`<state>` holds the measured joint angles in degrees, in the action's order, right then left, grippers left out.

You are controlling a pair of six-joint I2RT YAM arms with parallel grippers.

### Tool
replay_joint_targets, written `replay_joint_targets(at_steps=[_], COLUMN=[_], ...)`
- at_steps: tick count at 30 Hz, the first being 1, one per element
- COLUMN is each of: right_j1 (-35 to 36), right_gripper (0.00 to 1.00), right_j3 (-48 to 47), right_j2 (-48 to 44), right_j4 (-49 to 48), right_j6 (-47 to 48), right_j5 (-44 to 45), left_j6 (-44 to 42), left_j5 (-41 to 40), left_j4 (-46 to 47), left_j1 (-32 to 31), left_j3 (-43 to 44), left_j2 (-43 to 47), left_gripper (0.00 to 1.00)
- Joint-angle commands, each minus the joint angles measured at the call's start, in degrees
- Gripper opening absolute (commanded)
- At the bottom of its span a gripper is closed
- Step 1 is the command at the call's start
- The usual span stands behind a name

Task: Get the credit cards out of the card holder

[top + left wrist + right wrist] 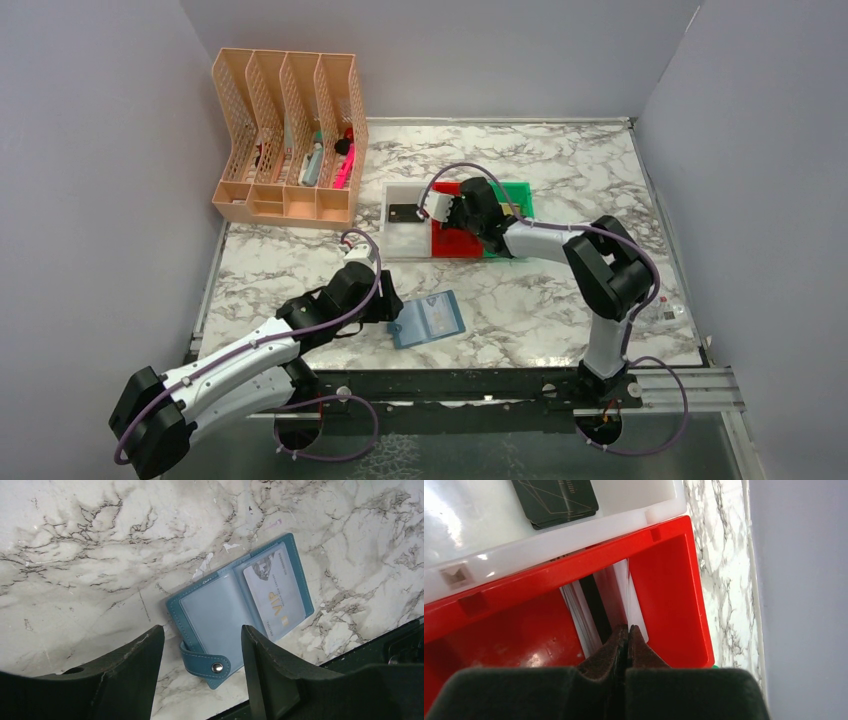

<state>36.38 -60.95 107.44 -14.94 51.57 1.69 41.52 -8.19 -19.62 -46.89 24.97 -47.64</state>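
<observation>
The blue card holder (220,615) lies open on the marble table (90,555), its snap strap toward me. A pale credit card (274,594) marked VIP sits in its right pocket. My left gripper (201,630) hangs open just above the holder's strap end, holding nothing. In the top view it (388,308) is at the left edge of the holder (432,318). My right gripper (628,628) is shut on a thin pale credit card (638,620) held edge-on over the red bin (674,580). From above, this gripper (440,208) is over the bins.
White bin (405,235), red bin (458,240) and green bin (518,195) stand side by side mid-table. Black cards (556,500) lie in the white bin (574,537). More cards (586,612) rest in the red bin. A peach mesh file rack (290,140) stands back left.
</observation>
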Motion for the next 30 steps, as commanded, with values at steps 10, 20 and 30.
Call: replay_joint_targets(at_steps=[10,20,30], right_j1=[0.3,0.2,0.2], right_gripper=[0.08,0.22,0.36], right_j3=[-3.8,-5.5,-5.1], right_j2=[4.1,3.7,3.9], right_j4=[4.0,9.4,7.1], right_j6=[2.8,1.3,0.1], right_j5=[4.2,2.2,3.8], left_j6=[-0.8,-0.1,-0.2], left_j5=[-1.0,-0.6,-0.2], left_j4=[-0.9,-1.0,-1.0], left_j1=[0.0,0.0,0.0], left_j3=[1.9,1.8,2.1], left_j2=[-0.4,-0.2,-0.3], left_gripper=[0.61,0.61,0.61])
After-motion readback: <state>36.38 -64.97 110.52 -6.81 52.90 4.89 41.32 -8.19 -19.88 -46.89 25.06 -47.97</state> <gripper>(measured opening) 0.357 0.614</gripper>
